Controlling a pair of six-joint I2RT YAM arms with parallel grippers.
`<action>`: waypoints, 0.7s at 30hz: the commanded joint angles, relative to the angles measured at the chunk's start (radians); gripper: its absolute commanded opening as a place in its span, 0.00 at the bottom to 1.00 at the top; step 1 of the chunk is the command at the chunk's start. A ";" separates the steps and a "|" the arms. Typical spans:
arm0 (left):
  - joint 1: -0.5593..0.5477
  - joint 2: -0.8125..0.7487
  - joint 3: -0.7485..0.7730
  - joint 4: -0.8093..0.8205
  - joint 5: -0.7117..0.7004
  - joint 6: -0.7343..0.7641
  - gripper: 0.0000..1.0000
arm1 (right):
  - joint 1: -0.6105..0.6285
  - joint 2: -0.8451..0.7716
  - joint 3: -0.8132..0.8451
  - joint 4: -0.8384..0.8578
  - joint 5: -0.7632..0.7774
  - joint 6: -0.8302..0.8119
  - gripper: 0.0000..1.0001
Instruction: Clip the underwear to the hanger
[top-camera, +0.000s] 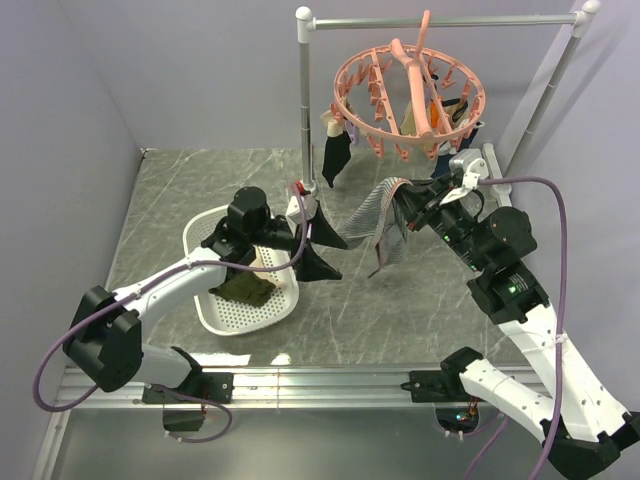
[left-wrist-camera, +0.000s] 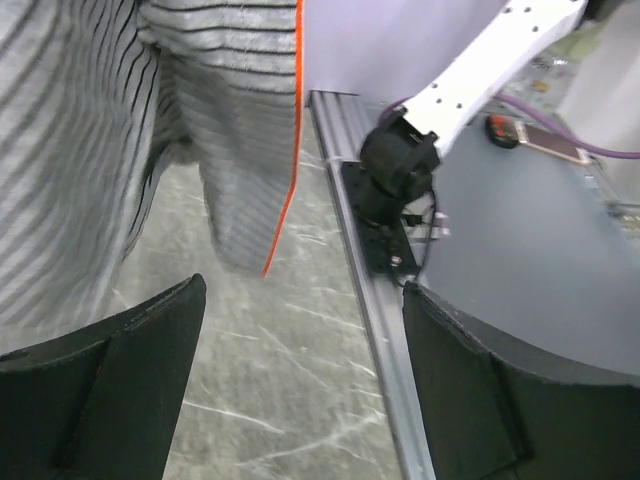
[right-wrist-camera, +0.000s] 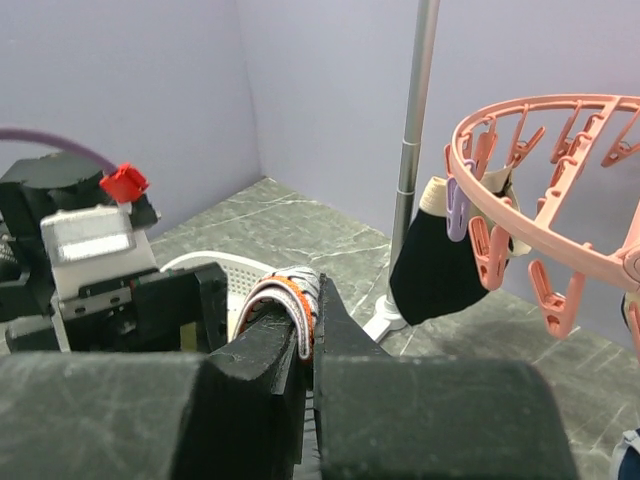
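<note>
The grey marbled table (top-camera: 200, 190) carries a metal rail stand (top-camera: 305, 100) along its far edge. From the rail the round pink hanger (top-camera: 412, 85) dangles freely at about 1 o'clock in the overhead view. A white basket (top-camera: 235, 318) sits at 8 o'clock with an olive garment (top-camera: 245, 290) inside. The striped underwear (top-camera: 388, 225) hangs in the air at 6 o'clock from the hanger, below the ring and not touching it. The right gripper (right-wrist-camera: 310, 320) is clamped on a fold of its orange-trimmed waistband. The rest of the cloth droops toward the table. The left gripper (top-camera: 325, 250) stands at 9 o'clock from the cloth, jaws spread wide with nothing between them, and the fabric passes just above its fingers in the wrist view. A dark garment (top-camera: 335, 160) already fills pegs at the ring's 8 o'clock side, beside free pegs (right-wrist-camera: 488, 248). The main risk seems to be the thin pinch. Only a narrow bunch of waistband is held, so a lift or tug could let it slide out and drop. The hanger is hooked loosely, so pushing cloth into a peg may swing or tilt the ring away and make the peg miss. With one hand holding, the waistband is bunched, and a peg might close on too thick a fold or on a loose leg edge.
</note>
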 joint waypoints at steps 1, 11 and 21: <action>-0.019 0.000 0.004 0.015 -0.099 0.076 0.85 | 0.006 -0.002 0.041 0.060 0.037 0.019 0.00; -0.168 -0.101 -0.071 0.042 -0.427 0.131 0.81 | 0.004 0.011 0.058 0.063 0.147 0.102 0.00; -0.263 -0.068 -0.094 0.091 -0.524 0.142 0.78 | 0.006 0.040 0.097 0.054 0.199 0.169 0.00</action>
